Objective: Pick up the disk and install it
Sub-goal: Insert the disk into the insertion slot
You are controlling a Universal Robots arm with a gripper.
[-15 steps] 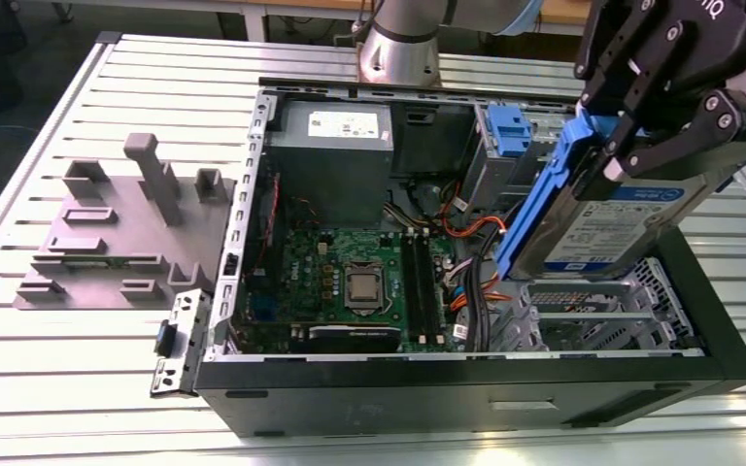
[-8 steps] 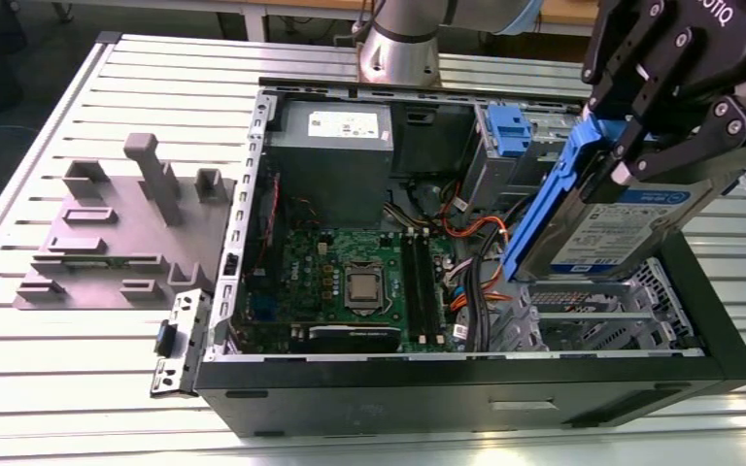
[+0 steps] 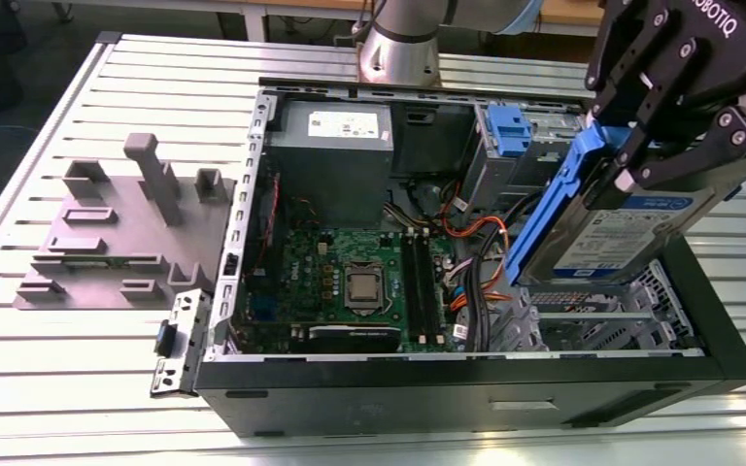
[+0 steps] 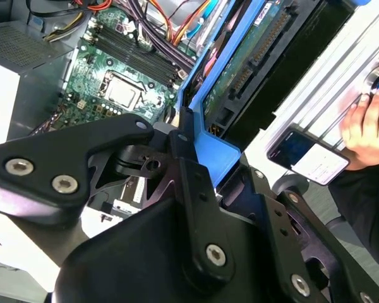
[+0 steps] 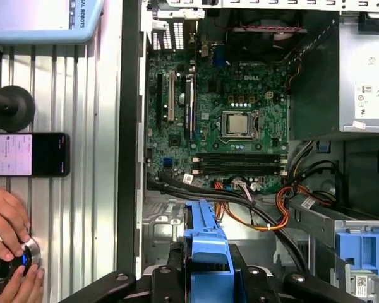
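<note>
Gripper (image 3: 626, 160): pinching the upper end of the blue plastic frame around the disk (image 3: 645, 228), with the jaws pressed onto the frame and not onto the metal body.
Disk position: hanging tilted over the corner of the computer case (image 3: 477, 388) on the exterior view's right. Its lower end is dipping toward the drive cage (image 3: 606, 316); I cannot tell whether it is touching the cage.
Hold risk: judging by 1 narrow pinch on plastic, the frame could be flexing, and the heavy metal body could be swinging or sliding out if it bumps anything.
Cable risk: the orange and black cables (image 3: 470, 238) are running just beside the disk's lower edge. That edge looks likely to be snagging or trapping them on the way down.
Alignment risk: the disk is leaning, not lying square to the cage, so a corner could be catching on the cage wall and jamming.
Drop risk: the circuit board (image 3: 347, 277) is lying open inside the case near the cage. A slipping disk could be striking it.
Bystander: in the first wrist view a hand (image 5: 6, 221) is resting on a knob beside a phone (image 5: 28, 154) on the table (image 5: 82, 189) outside the case, apart from the disk.
</note>
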